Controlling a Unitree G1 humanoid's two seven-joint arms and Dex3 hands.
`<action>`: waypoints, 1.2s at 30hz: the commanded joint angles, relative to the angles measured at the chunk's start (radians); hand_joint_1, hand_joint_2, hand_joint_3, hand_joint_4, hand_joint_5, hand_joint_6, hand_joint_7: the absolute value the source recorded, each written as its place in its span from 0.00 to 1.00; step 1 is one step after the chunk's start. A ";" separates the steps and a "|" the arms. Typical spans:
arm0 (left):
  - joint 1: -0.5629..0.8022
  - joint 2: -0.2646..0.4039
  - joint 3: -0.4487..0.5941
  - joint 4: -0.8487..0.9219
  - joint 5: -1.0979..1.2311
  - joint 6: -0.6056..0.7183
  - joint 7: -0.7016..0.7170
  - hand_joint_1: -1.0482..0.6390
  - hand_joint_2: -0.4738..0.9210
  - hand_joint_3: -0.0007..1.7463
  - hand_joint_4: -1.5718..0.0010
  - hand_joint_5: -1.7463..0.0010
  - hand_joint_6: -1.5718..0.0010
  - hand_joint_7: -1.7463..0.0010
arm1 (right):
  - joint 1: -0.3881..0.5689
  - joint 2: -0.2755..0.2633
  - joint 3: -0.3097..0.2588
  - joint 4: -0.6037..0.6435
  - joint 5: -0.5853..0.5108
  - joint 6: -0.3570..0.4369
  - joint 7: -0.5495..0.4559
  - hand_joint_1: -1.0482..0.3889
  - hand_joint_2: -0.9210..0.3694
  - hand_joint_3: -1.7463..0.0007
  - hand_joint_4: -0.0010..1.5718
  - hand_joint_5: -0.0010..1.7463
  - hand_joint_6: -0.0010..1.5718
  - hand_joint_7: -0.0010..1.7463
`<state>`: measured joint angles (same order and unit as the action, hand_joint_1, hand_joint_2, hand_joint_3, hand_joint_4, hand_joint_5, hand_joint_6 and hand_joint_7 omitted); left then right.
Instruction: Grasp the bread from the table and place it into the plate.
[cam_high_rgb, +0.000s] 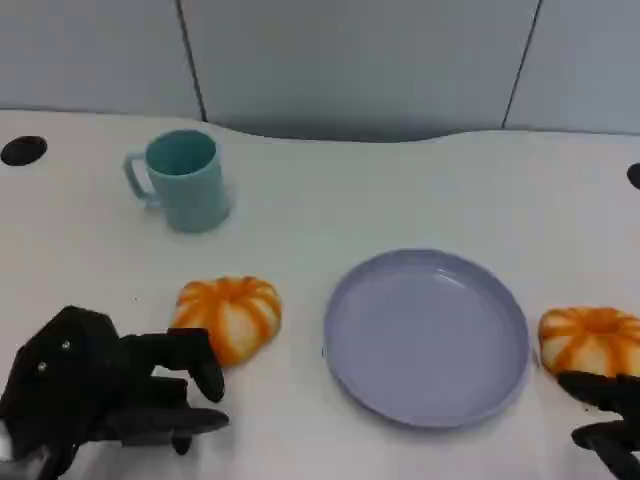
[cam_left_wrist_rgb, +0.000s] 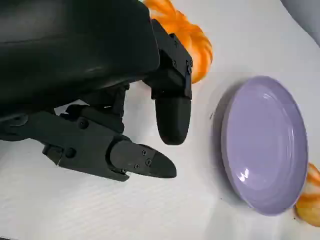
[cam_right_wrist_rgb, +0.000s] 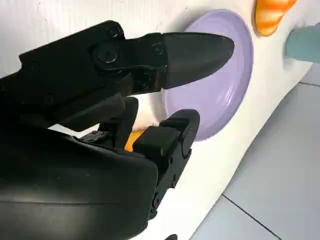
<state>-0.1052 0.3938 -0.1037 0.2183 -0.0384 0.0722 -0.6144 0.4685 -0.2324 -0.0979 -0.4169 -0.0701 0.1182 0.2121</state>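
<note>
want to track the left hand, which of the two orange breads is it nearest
The orange striped bread between the teal mug and purple plate, beside the left hand.

No readable text, labels, brands or numbers anywhere: cup, plate, bread, hands and table all unmarked.

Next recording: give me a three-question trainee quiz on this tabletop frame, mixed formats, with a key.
1. True or false: the purple plate already holds a bread roll.
2. Multiple choice: the teal mug stands A) on the plate, B) at the table's far left, beyond the left bread roll, C) beside the right bread roll.
3. Fill in: the left hand is nearly closed, holding ____.

Key: 1 false; 2 B; 3 nothing. The right hand holds nothing either.
</note>
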 joint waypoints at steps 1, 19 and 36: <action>0.003 0.006 0.004 0.004 0.002 -0.007 0.002 0.38 1.00 0.06 0.59 0.00 0.72 0.00 | 0.006 -0.008 -0.015 -0.009 0.013 0.001 0.001 0.44 0.00 0.78 0.31 0.42 0.45 0.00; 0.002 0.006 0.002 0.003 0.010 -0.006 0.006 0.38 1.00 0.06 0.60 0.00 0.72 0.00 | 0.007 -0.016 -0.013 -0.009 0.017 0.002 0.005 0.44 0.00 0.78 0.31 0.41 0.45 0.00; -0.005 -0.047 0.060 0.057 0.143 -0.479 0.227 0.41 1.00 0.09 0.65 0.00 0.76 0.00 | -0.012 -0.007 0.008 0.001 0.001 0.012 -0.015 0.44 0.00 0.78 0.32 0.41 0.45 0.00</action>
<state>-0.0888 0.3106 -0.0389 0.2645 0.0150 -0.3018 -0.4548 0.4624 -0.2363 -0.0910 -0.4169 -0.0588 0.1375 0.2073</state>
